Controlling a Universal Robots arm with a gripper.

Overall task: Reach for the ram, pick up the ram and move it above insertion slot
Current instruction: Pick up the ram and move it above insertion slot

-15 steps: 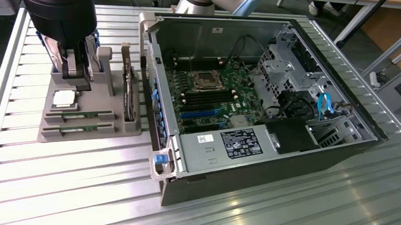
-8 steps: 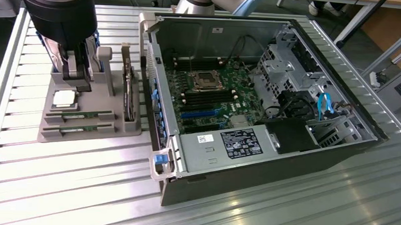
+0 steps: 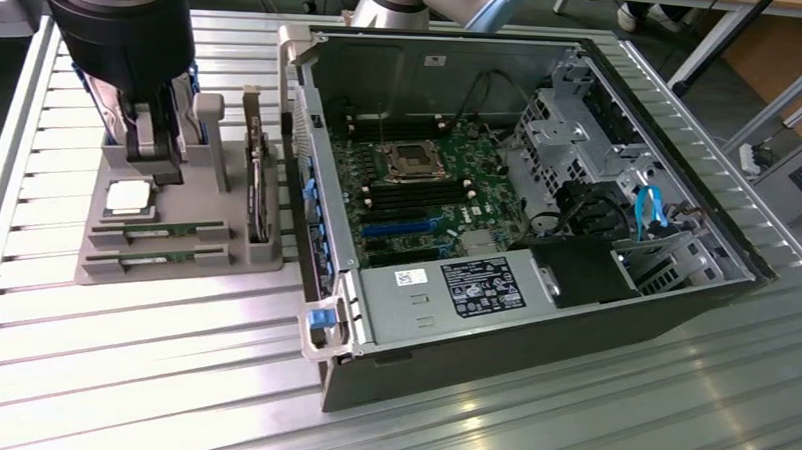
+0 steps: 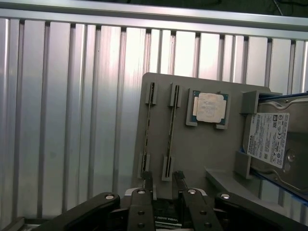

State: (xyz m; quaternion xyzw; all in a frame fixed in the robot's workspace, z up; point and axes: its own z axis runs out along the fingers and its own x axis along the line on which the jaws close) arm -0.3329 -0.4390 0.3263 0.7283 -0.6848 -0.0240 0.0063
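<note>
Over a gray holder (image 4: 202,154) on a slatted metal table (image 3: 129,356): the arm's gripper (image 4: 163,186), fingers partly open, nothing between them. Down in the holder, untouched, the ram (image 4: 170,129), a thin green strip seated in its slot, just beside a second strip (image 4: 148,129) of the same kind. Next to those, a square silver processor (image 4: 210,107) in its own recess, lettering on its lid too faint to read. Farther along, a hard drive (image 4: 269,139) with a white label, black print and barcodes on it, wording too small to make out. At the exterior view's right, an open computer case (image 3: 503,374), motherboard (image 3: 429,201) exposed, black-and-white sticker (image 3: 486,286) on the silver box at its near end, likewise illegible.
</note>
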